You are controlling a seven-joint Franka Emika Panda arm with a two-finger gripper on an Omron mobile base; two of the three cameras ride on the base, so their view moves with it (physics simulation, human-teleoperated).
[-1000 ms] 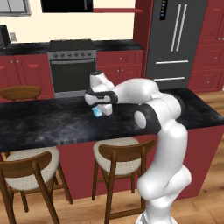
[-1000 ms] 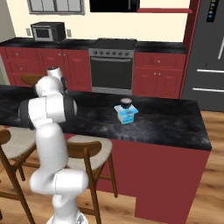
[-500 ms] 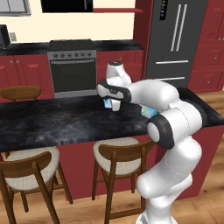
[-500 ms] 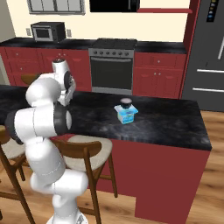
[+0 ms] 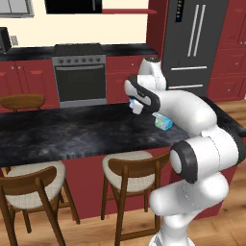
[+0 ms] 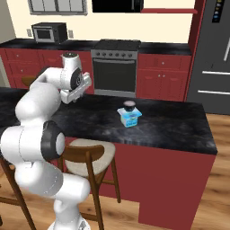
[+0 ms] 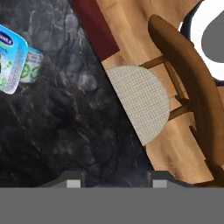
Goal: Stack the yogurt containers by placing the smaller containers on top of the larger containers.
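The pale blue-and-white boxy pack [image 6: 130,117] stands on the dark marble counter [image 6: 170,126], a dark teal cup [image 6: 129,104] on top of it. In the hand view the pack [image 7: 12,59] lies at ten o'clock. The gripper [image 5: 136,105] hangs above the counter, clenched on a small light-blue tub [image 5: 132,103]. A wooden stool [image 7: 144,103] sits at three o'clock.

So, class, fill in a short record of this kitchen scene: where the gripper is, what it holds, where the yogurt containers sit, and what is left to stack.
Gripper: gripper raised over the black marbled counter, apart from the pack
Held: light-blue tapered tub, jaws shut on it
Large container: pale blue-and-white boxy pack, standing on the counter
Already stacked: dark teal round cup on top of the pack
Nearby: wooden stool with woven seat beside the counter edge
Left to do: tub not yet placed
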